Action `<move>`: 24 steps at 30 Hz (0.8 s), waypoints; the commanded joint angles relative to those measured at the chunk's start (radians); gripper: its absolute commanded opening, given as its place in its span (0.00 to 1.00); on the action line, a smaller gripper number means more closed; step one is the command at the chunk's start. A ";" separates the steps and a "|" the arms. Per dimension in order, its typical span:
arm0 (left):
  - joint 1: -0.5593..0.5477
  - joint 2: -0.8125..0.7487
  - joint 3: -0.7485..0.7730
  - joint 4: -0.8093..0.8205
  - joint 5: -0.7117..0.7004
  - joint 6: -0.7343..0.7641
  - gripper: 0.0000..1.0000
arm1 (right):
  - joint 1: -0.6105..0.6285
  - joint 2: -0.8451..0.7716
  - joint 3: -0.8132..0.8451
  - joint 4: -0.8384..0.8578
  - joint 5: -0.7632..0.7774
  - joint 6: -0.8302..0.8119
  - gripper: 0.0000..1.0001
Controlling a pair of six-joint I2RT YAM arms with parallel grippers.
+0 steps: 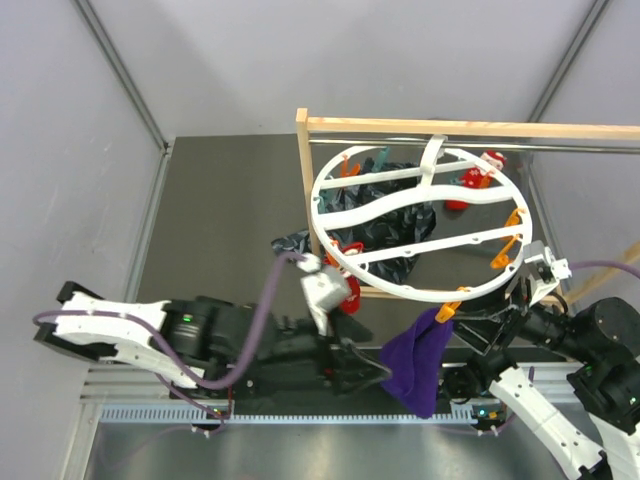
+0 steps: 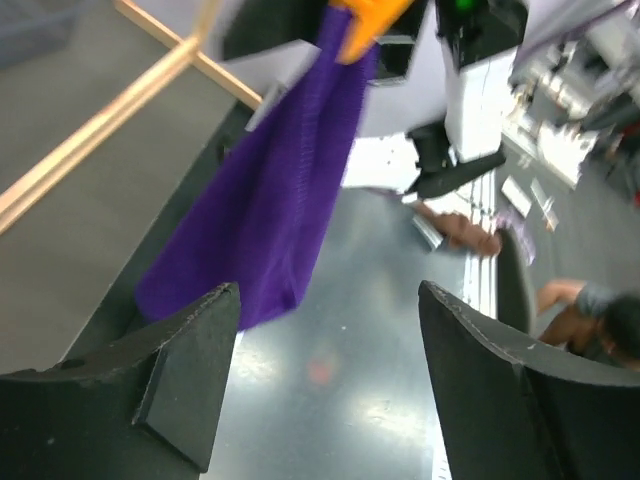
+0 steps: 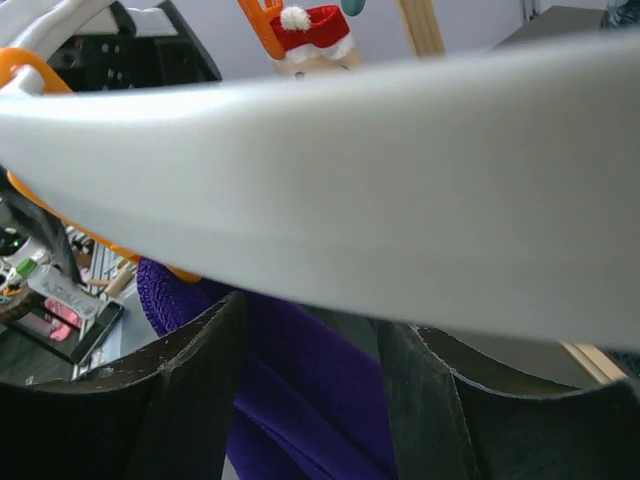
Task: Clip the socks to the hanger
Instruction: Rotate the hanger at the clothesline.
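— Hanging where, the purple sock (image 2: pixel 270 190)?
— From an orange clip (image 2: pixel 362 25) on the hanger's (image 3: pixel 400 200) near rim. My left jaws gape empty near it; right jaws at the rim, gripping or not I can't tell.

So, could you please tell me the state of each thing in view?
purple sock: hanging from orange clip, near rim.
red Santa sock: clipped, far rim.
hanger: hanging from rack.
left gripper: open, empty.
right gripper: partly closed, at hanger's rim.
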 commanded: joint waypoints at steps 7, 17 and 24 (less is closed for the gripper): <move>-0.080 0.330 0.186 0.040 -0.457 0.140 0.86 | 0.007 -0.021 0.044 -0.049 0.100 0.047 0.54; -0.065 0.488 0.152 0.192 -0.586 0.160 0.83 | 0.005 -0.026 0.103 -0.156 0.226 0.071 0.56; 0.009 0.493 0.103 0.295 -0.479 0.145 0.52 | 0.002 -0.032 0.106 -0.129 0.216 0.114 0.56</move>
